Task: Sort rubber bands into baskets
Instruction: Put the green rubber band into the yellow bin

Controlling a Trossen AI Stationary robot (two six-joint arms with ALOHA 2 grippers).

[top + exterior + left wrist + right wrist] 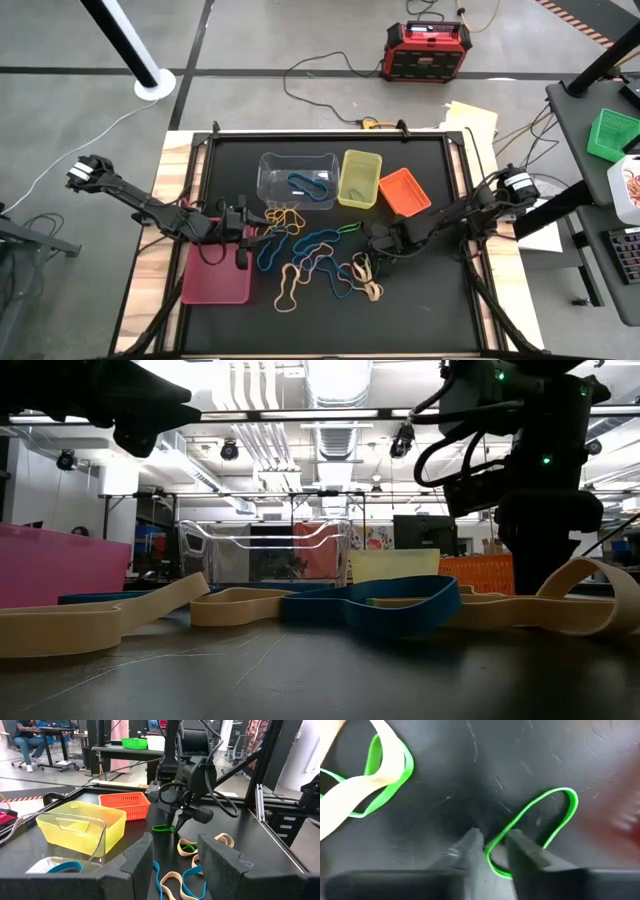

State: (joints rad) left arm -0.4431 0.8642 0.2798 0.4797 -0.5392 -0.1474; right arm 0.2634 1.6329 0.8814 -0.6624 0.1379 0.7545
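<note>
Progress: early. Blue rubber bands (310, 184) lie in the clear tub (272, 172); most remain loose. Right end effector (492, 851) open around a green rubber band (555, 817); left end effector (175, 855) open, empty.

Grey concrete floor (300, 35), red toolbox (424, 50), side desk (590, 130).

Scratched matt black tabletop (470, 770), clear glossy plastic tub (297, 180).

Rubber bands (320, 262) lie on the mat before the baskets (340, 180).
</note>
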